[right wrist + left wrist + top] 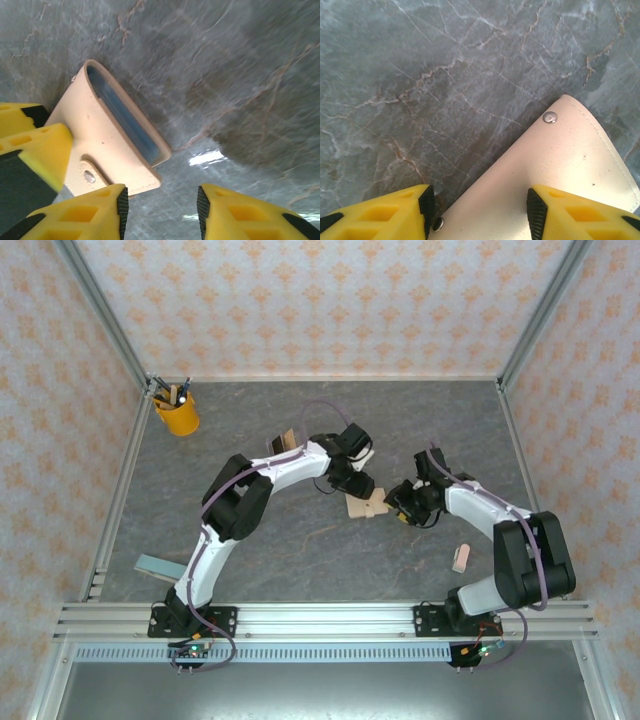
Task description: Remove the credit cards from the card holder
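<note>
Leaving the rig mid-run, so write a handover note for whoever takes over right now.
Left gripper: open, jaws astride the card holder flap.
Right gripper: open beside the holder, one finger at its corner.
Holder lies flat on the table between the arms, pocket open, blue lining showing; no card visible inside.
Done: no card out yet.
Left: check the pocket and pull any cards inside.

card holder [107, 150]: cream-tan, blue lining (silver studs)
table [445, 65]: grey marble, rusty veins
gripper fingers [240, 215]: yellow, black pads
</note>
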Controlling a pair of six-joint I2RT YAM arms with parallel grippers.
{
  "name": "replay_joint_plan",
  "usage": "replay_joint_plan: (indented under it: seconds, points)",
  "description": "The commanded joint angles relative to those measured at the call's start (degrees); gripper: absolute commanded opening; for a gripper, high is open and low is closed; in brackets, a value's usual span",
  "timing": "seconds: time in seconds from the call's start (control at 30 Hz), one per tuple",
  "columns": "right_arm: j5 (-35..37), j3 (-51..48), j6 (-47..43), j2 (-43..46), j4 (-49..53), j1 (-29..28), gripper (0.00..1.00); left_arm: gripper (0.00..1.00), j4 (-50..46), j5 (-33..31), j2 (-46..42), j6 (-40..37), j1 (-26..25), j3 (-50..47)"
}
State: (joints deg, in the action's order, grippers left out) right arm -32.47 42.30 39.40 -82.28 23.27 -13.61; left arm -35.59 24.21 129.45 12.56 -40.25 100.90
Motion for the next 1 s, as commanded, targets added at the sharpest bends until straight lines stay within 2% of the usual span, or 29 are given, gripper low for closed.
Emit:
replay_joint_plan:
  seconds: [0.0,0.27,0.67,0.83,0.97]
  points:
    - [-2.5,-0.8,3.2,-0.7,-3.7,-1.0,0.39,0.51,-3.4,2.9,-2.7,-1.4,0.0,-3.1]
    - [-3.7,-0.6,5.7,-5.4,-8.8,-2.9,0.28,0.43,0.0,5.2,-9.8,1.2,0.0,-13.5]
    - [-4.7,5.3,3.8,-12.1,-9.4,-8.4,0.24,0.41,9.1,5.4,-19.5,11.7,0.1,-29.6]
    - [2.4,6.1,-0.3,-5.4,0.5,-8.4,0.34,0.40,12.6,5.5,-23.1,16.2,0.3,-34.0]
    - [1.2,3.2,-0.8,-1.1,3.0,-8.7,0.42,0.41,14.6,5.4,-25.0,19.7,0.9,-37.0]
